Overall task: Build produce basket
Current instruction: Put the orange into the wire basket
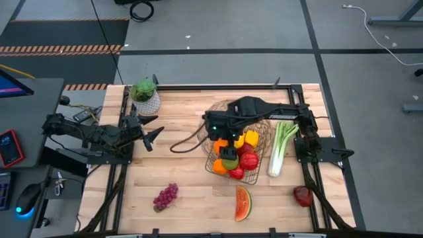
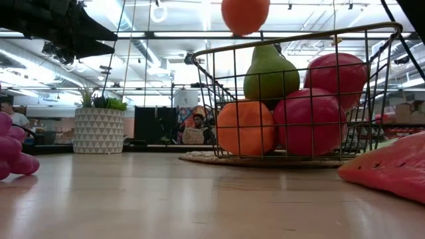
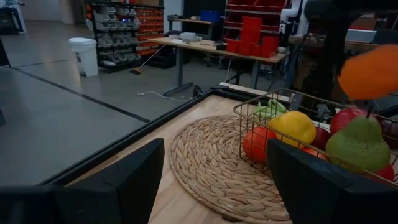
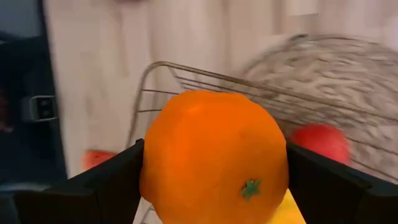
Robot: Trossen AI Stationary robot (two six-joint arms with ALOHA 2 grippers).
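Nearest item: you are seeing a red watermelon slice with a green rind [image 1: 243, 203] lying on the wooden table [image 1: 178, 178] at the near edge, in front of the basket.
Right gripper: you are watching the right gripper [image 4: 214, 180] holding a round orange fruit [image 4: 214, 155] between its two dark fingers, above the basket; in the low view the orange [image 2: 245, 14] is hanging over the rim.
Basket: the round brass-coloured wire-mesh basket [image 1: 261, 142] is sitting on a woven straw mat [image 3: 205, 162] right of the table's centre.
Basket contents: it is holding a green pear [image 2: 271, 70], red apples [image 2: 311, 123], another orange [image 2: 246, 127] and a yellow piece [image 3: 297, 127].
Left gripper: the left gripper [image 1: 151, 129] is waiting at the table's left side, fingers spread wide, gripping nothing.
Loose produce: a purple grape bunch [image 1: 165, 196] is lying near the front edge; a long pale-green celery stalk [image 1: 282, 149] is lying just beside the basket on its right; a dark red piece [image 1: 303, 196] is sitting near the right front corner.
Bystander object: a leafy green plant in a white pot [image 1: 145, 96] is standing at the far left corner.
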